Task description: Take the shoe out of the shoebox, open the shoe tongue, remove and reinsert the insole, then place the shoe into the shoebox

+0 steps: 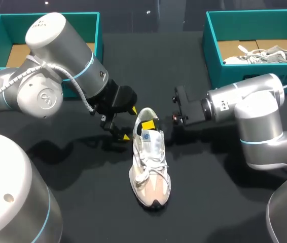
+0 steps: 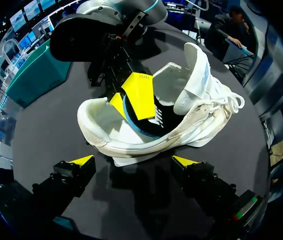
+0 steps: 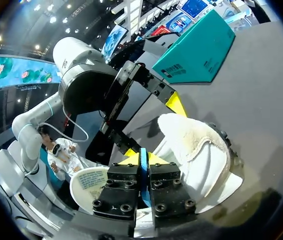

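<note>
White mesh lace-up shoe laid on black worktop. Thin blue insole clamped by right end effector. Left end effector held apart near heel.

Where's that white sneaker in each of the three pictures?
Head view: white sneaker mid-table, between both arms, toe nearest the camera.
Left wrist view: side-on, just ahead of the left gripper.
Right wrist view: under the right gripper, heel collar ahead.
Shared landmark: the blue insole pinched in the right gripper's yellow fingers.

Black table and 1 spare shoe.
</note>
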`<state>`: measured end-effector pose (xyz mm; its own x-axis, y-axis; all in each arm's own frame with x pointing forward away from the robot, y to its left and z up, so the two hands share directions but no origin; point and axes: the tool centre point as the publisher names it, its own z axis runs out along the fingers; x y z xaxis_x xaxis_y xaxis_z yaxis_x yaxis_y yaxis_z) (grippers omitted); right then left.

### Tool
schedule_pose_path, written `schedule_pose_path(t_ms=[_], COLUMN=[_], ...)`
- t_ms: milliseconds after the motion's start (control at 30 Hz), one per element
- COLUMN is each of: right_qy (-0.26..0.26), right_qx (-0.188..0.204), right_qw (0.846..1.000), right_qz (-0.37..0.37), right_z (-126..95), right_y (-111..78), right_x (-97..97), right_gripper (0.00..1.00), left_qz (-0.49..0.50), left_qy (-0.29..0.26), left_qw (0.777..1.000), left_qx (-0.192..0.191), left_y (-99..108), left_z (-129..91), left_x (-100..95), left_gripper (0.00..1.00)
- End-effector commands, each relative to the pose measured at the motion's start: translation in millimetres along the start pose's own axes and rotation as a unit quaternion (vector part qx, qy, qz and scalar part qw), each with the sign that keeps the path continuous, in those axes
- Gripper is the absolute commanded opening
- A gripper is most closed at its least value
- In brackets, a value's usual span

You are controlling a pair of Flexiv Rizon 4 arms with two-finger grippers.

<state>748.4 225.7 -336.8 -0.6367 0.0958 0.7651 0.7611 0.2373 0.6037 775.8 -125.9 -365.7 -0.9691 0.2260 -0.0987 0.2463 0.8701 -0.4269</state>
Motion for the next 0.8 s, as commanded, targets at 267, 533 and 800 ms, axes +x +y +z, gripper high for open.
schedule_pose_path(t_ms=[267, 533, 800], right_qy=[-0.024, -0.045, -0.059], right_qx=[-0.008, -0.013, -0.015], right_qw=[0.999, 0.998, 0.997], right_qz=[-0.026, -0.039, -0.045], right_z=[-5.7, -11.8, -16.8], right_y=[6.8, 12.1, 13.8], right_x=[11.9, 20.0, 26.6], right_gripper=[0.46, 0.48, 0.48], left_qz=[0.001, -0.001, -0.001], left_qy=[0.001, -0.003, -0.005], left_qw=[1.000, 1.000, 1.000], left_qx=[0.000, 0.005, 0.006], left_y=[1.6, 4.8, 5.3], left_z=[-1.0, -7.5, -8.1], left_x=[-0.2, -0.8, -0.6], left_gripper=[1.00, 1.00, 1.00])
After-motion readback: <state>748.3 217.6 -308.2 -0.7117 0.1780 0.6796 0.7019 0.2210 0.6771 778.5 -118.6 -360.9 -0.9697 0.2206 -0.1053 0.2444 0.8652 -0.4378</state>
